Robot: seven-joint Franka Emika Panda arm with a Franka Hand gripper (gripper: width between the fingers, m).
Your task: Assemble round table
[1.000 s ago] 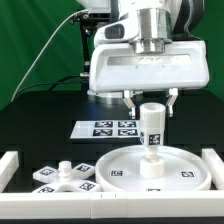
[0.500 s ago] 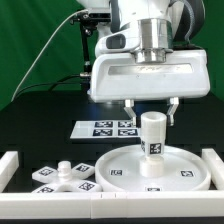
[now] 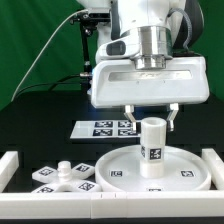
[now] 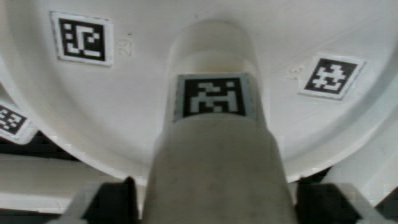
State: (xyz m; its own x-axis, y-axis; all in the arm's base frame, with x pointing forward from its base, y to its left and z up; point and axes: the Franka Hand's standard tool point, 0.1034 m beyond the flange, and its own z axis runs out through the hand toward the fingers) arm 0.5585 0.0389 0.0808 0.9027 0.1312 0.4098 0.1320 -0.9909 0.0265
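The large rimmed round disc (image 3: 122, 166) lies flat at the front of the exterior view's right, with several tags on its face. The short cylindrical leg (image 3: 153, 145) stands upright over the disc's middle, its tag facing the camera. My gripper (image 3: 150, 117) comes straight down from above, with a finger on each side of the leg's top, shut on it. In the wrist view the leg (image 4: 214, 110) runs out from between the fingers (image 4: 111, 200) toward the disc (image 4: 151, 50). I cannot tell whether the leg's lower end touches the disc. The cross-shaped base (image 3: 62, 176) lies at the front left.
The marker board (image 3: 104, 128) lies flat behind the disc. The white border rail (image 3: 8, 166) encloses the front, left and right (image 3: 213, 160) of the work area. A green backdrop and cables hang at the back left.
My gripper has come down with the leg in it, bringing the leg's lower end to the middle of the disc. The disc and cross-shaped base have not moved.
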